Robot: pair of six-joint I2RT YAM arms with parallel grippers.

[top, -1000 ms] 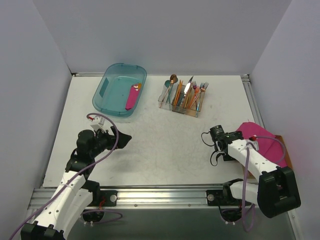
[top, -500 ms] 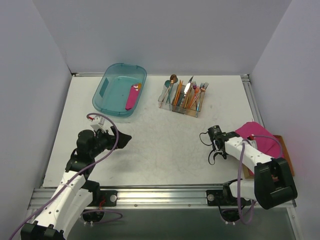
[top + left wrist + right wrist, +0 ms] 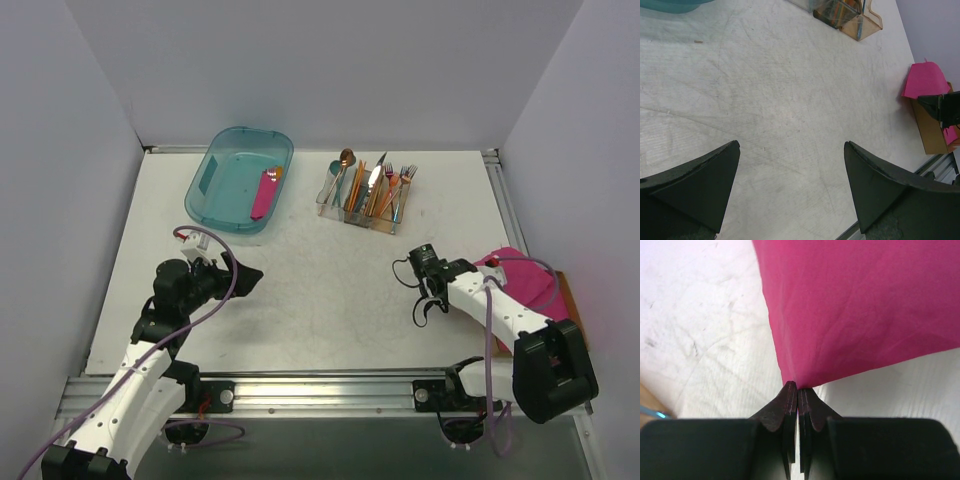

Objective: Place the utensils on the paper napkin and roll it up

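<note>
The paper napkin (image 3: 515,278) is a magenta sheet lying at the table's right edge, partly over a brown box. My right gripper (image 3: 462,270) is shut on the sheet's near corner; in the right wrist view the jaws (image 3: 798,385) pinch the napkin (image 3: 860,305), which spreads away over the white table. The copper-orange utensils (image 3: 358,190) stand in a clear holder at the back centre. My left gripper (image 3: 248,275) hovers over the left half of the table, open, with only bare table between its fingers (image 3: 791,145).
The clear holder (image 3: 385,215) also carries teal and iridescent cutlery. A teal bin (image 3: 215,195) at the back left holds a pink roll (image 3: 265,193). The brown box (image 3: 568,295) sits at the right edge. White walls enclose three sides.
My right gripper closed on the napkin's corner and drew it a little leftward, away from the right edge. The left arm stayed still.
</note>
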